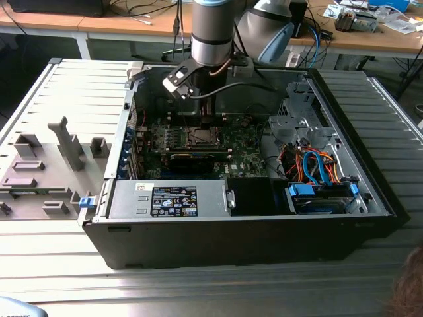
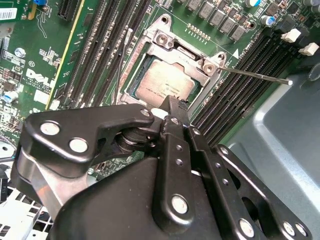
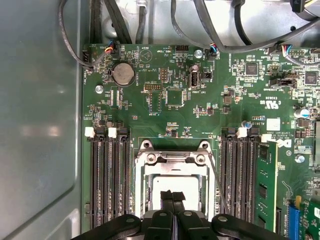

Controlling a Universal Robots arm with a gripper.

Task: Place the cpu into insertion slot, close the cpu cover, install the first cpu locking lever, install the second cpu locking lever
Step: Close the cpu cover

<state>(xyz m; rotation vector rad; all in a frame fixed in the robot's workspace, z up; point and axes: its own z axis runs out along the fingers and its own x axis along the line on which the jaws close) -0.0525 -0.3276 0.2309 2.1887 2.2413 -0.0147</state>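
Note:
The cpu [image 2: 160, 82] [image 3: 159, 186] lies flat in the insertion slot [image 1: 198, 137] on the green board. The grey metal cpu cover [image 2: 172, 42] [image 3: 172, 158] frames it and looks lowered around the chip. My gripper [image 2: 172, 102] [image 3: 172, 196] hangs just above the cpu's face, its black fingers pressed together with nothing between them. A thin metal locking lever [image 2: 255, 75] [image 3: 218, 182] sticks out slanted beside the socket, away from the frame. In the exterior view the arm reaches down into the open case over the socket.
Black memory slots [image 3: 107, 180] flank the socket on both sides. A long black card [image 1: 192, 158] lies in front of it, a power supply [image 1: 168, 198] nearer still. Drive cage and coloured cables [image 1: 317, 172] fill the exterior view's right. The case wall [image 3: 40, 125] stands close.

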